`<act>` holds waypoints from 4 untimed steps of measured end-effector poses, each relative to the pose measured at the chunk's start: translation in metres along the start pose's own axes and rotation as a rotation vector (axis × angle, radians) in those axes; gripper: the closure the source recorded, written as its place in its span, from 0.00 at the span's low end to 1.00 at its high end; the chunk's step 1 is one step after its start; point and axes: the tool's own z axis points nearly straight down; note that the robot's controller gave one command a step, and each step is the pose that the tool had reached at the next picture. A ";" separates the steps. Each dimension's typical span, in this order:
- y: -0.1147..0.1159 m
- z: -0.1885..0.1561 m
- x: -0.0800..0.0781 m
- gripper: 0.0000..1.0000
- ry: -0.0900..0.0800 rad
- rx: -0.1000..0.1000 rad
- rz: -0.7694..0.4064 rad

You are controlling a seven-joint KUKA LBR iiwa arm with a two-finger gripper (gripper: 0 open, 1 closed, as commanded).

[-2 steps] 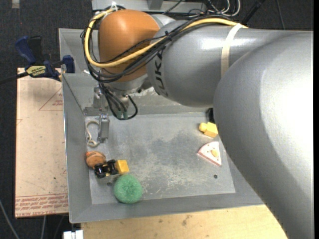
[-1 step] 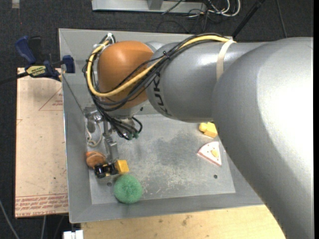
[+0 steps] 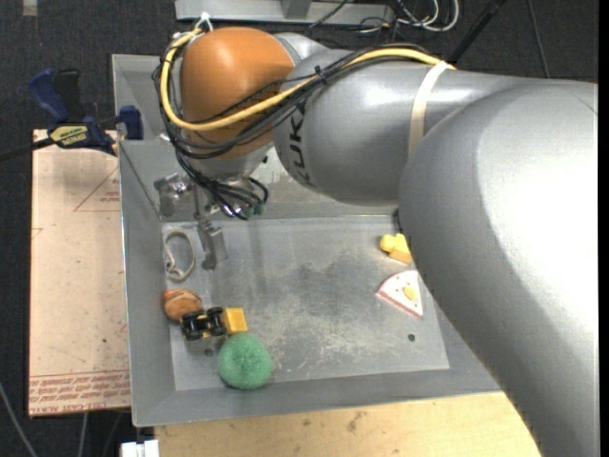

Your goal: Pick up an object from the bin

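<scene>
My gripper [image 3: 210, 246] hangs low over the bin's left side, just below the orange cover. Immediately to its left lies a grey loop-shaped thing [image 3: 178, 255] on the bin floor, close to the gripper but apart from it as far as I can see. A brown rounded thing [image 3: 181, 303] lies a little nearer the front, and beside it sits a small yellow and black toy vehicle [image 3: 215, 323]. Nothing shows in the gripper.
A green fuzzy ball [image 3: 245, 362] rests near the front left corner. A yellow piece [image 3: 394, 247] and a white wedge with a yellow spot [image 3: 404, 293] lie at the right, beside the arm, which covers the bin's right and back.
</scene>
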 end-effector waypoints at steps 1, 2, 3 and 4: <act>0.050 0.028 0.093 0.00 0.008 0.000 0.193; 0.022 0.050 0.043 0.00 0.001 0.000 -0.234; 0.039 0.053 0.085 1.00 -0.021 0.010 0.139; 0.042 0.054 0.092 1.00 -0.023 0.009 0.253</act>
